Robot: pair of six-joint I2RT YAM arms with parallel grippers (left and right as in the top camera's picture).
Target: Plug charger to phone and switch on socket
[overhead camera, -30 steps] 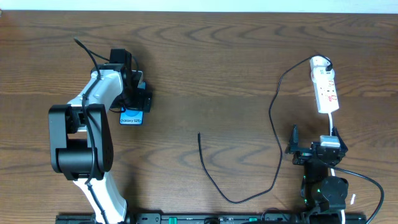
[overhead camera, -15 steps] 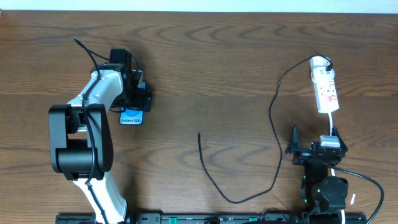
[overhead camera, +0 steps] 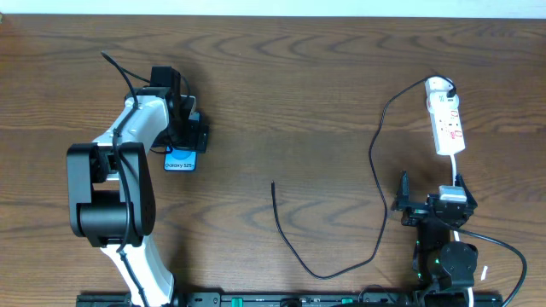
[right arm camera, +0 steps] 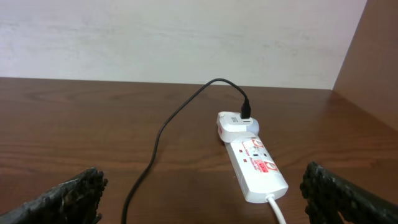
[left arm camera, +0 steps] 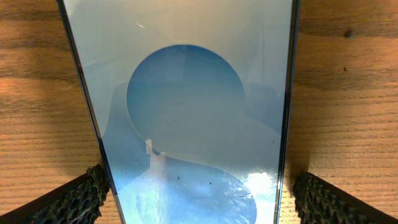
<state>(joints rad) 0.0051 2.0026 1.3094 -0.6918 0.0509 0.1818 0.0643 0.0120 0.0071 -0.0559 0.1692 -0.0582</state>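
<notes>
Two grippers, both with fingers spread wide. Left gripper (left arm camera: 200, 202) straddled the phone (left arm camera: 193, 112), which lay flat on the table (overhead camera: 299, 85) at left; whether either pad (left arm camera: 78, 200) touched its edge was unclear. Overhead, the arm hid all but the phone's lettered end. Right gripper (right arm camera: 208, 199) held nothing and faced the socket (right arm camera: 255, 165) at right rear. Charger (overhead camera: 375, 153) ran from the socket's far end, its free tip (overhead camera: 273, 185) mid-table, well apart from the phone. Switch positions were too small to read.
</notes>
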